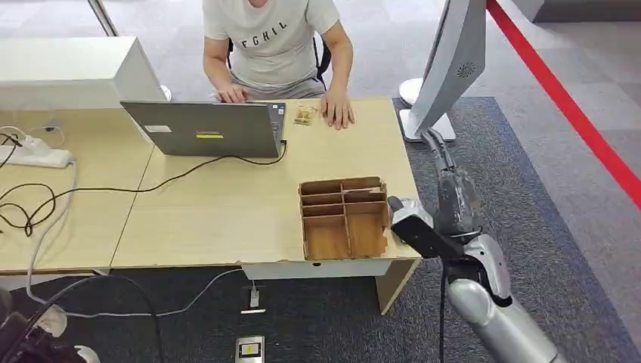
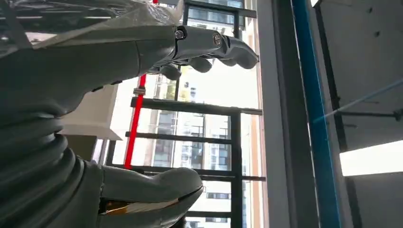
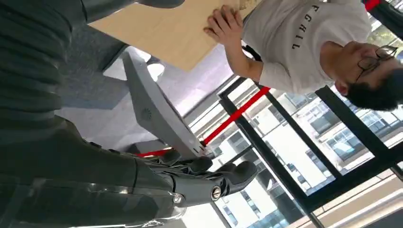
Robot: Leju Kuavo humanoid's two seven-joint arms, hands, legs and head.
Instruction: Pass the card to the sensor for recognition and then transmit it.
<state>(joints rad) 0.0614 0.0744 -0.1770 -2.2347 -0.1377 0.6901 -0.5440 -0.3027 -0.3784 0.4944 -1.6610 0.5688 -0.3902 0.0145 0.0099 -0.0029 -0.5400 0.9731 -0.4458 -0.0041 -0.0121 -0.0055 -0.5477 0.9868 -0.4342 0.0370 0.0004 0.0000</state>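
Right hand hangs off the table edge just beside the wooden divider box, fingers loosely apart and holding nothing, card not visible anywhere, so likely pre-pickup step; next move needs locating the card; left hand holds nothing.

Right arm raised forward, right hand empty with fingers loosely extended, left hand empty, thumb apart from fingers
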